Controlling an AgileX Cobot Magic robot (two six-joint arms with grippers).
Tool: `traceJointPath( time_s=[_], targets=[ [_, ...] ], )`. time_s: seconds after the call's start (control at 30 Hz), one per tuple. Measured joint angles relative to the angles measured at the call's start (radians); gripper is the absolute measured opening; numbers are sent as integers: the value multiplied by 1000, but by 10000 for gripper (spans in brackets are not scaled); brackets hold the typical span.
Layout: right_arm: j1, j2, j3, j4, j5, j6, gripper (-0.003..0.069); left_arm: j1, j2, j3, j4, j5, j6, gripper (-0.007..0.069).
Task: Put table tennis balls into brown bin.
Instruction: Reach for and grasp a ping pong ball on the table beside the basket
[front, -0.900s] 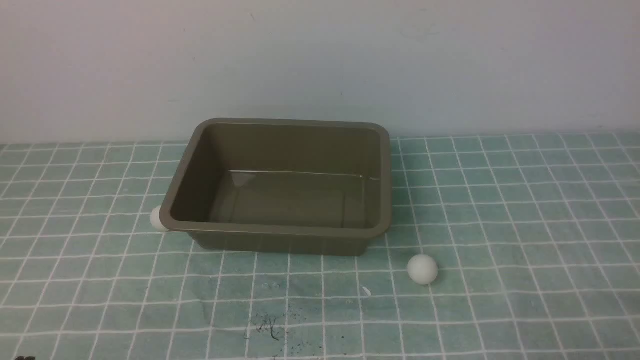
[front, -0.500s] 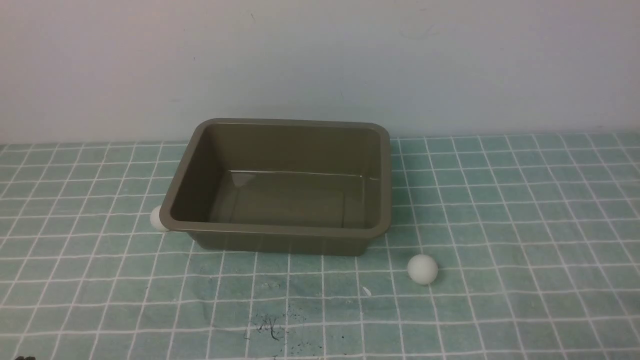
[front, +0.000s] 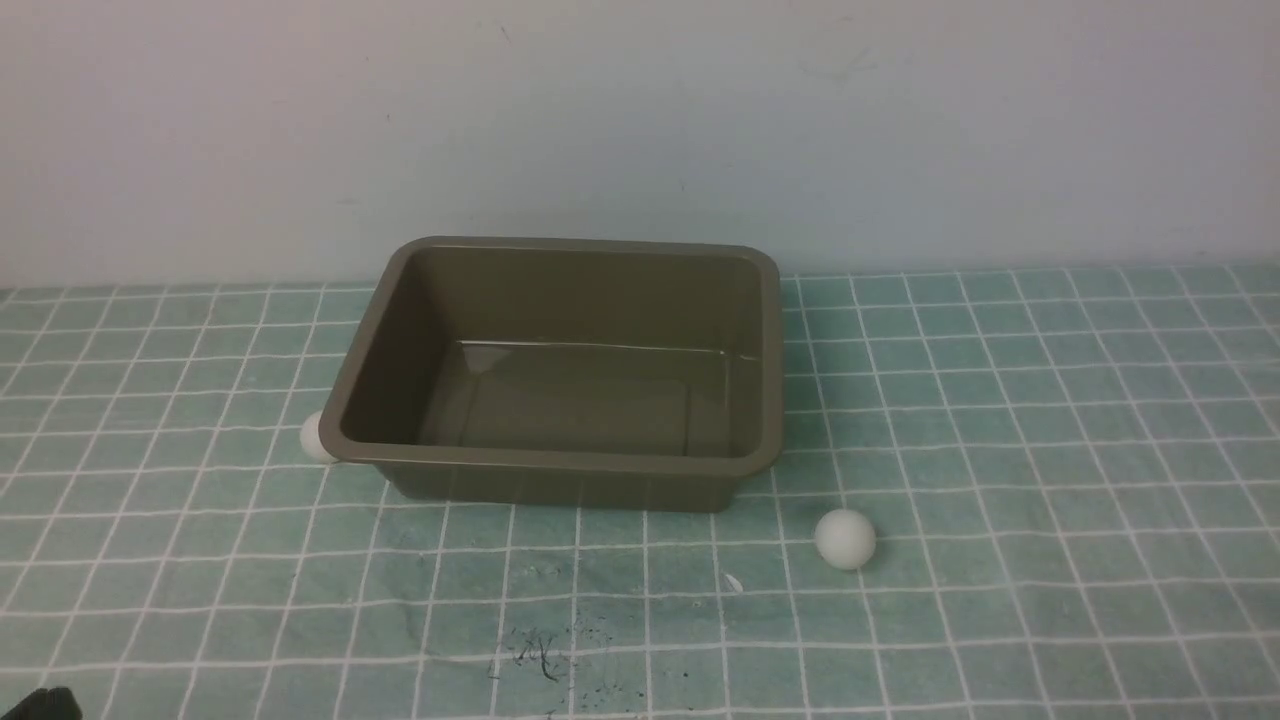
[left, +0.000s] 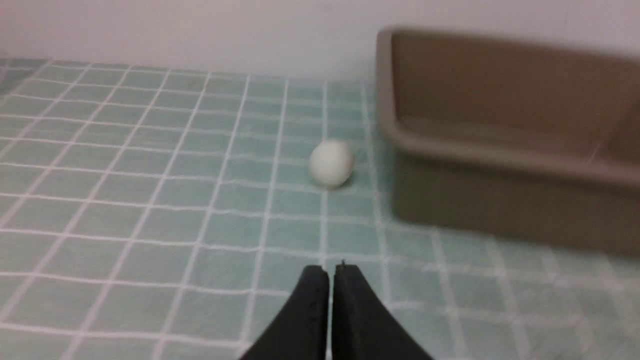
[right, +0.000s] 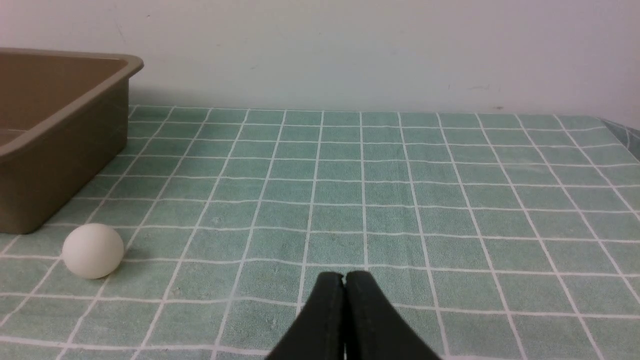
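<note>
While the left gripper (left: 331, 272) and right gripper (right: 344, 278) sit closed and empty, two light, roll-prone table tennis balls (right: 93, 250) lie outside the brown bin (front: 560, 462), left ball (front: 314, 437) just beside its near-left corner, right ball (front: 845, 539) near its near-right corner, each likely best pinched gently across its middle.

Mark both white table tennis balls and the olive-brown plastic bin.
Left white table tennis ball (left: 331, 162): left wrist view, sphere's centre.
Right white table tennis ball (front: 845, 539): front view, sphere's centre.
Olive-brown rectangular plastic bin (front: 560, 459): front view, near rim.
</note>
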Motion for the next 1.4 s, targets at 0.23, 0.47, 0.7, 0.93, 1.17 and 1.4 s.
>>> traceJointPath(
  time_s=[0.23,0.47,0.7,0.93,1.17,1.4],
  targets=[
    [0,0,0,0,0,0,-13,0,0,1,-263,-199,-135,-5],
    [0,0,1,31,-19,23,-13,0,24,-103,-326,-506,-133,-5],
    [0,0,5,379,-272,217,-13,0,436,-556,-136,11,-45,-5],
    [0,0,5,493,-358,255,-13,0,982,-777,-67,453,75,-5],
    [0,0,5,495,-311,270,-13,51,1364,-981,-62,475,85,-1],
    [0,0,5,498,-273,278,-13,98,1713,-1291,-123,600,209,-1]
  ],
)
